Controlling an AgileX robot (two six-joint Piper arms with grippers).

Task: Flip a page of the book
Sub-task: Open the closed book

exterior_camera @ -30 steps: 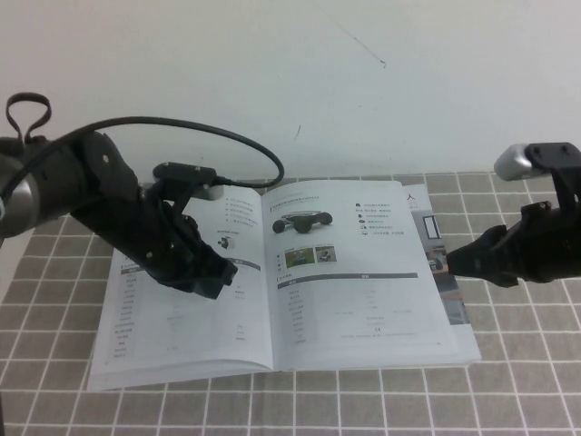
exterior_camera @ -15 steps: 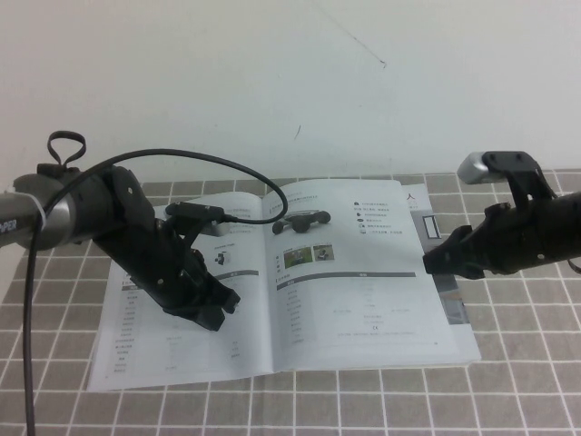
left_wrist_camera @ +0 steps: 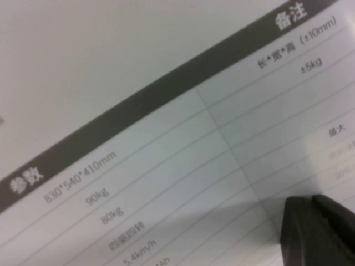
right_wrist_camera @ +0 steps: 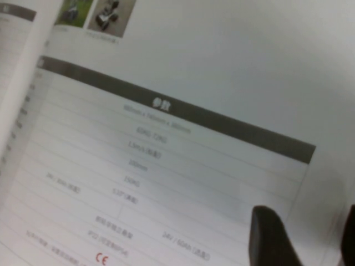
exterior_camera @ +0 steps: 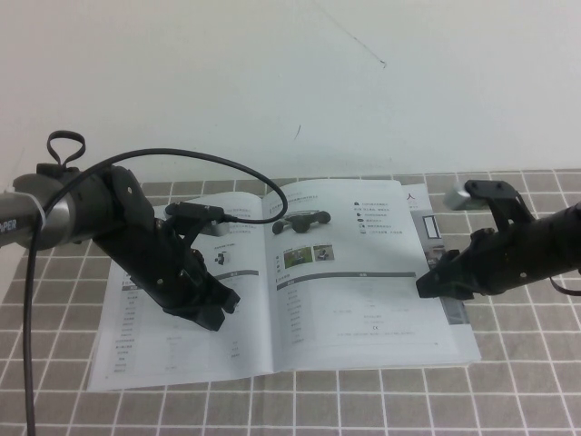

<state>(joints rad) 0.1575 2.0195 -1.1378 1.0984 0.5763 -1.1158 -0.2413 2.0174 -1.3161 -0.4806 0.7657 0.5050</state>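
Note:
The book (exterior_camera: pixel 154 350) lies open on the checked cloth. Its right-hand leaf is the page (exterior_camera: pixel 363 291), with a black low vehicle photo near its top and a grey-barred table below. My right gripper (exterior_camera: pixel 427 286) hovers low at that page's outer edge, open, with nothing between its fingers. In the right wrist view the page (right_wrist_camera: pixel 183 111) fills the picture, and the right gripper (right_wrist_camera: pixel 308 238) straddles its edge. My left gripper (exterior_camera: pixel 218 309) is shut and rests its tip on the left-hand leaf (left_wrist_camera: pixel 138 138); the left gripper (left_wrist_camera: pixel 319 230) shows there as a dark block.
A photo-printed cover edge (exterior_camera: pixel 427 227) sticks out past the page on the right. The grey checked cloth (exterior_camera: pixel 508 391) covers the table around the book. A black cable (exterior_camera: pixel 227 163) loops over the left arm above the book's far edge. A white wall stands behind.
My right arm has come down and leftward to the page's outer edge, its jaws a little wider. The left gripper came straight down onto the left leaf, then stayed still.

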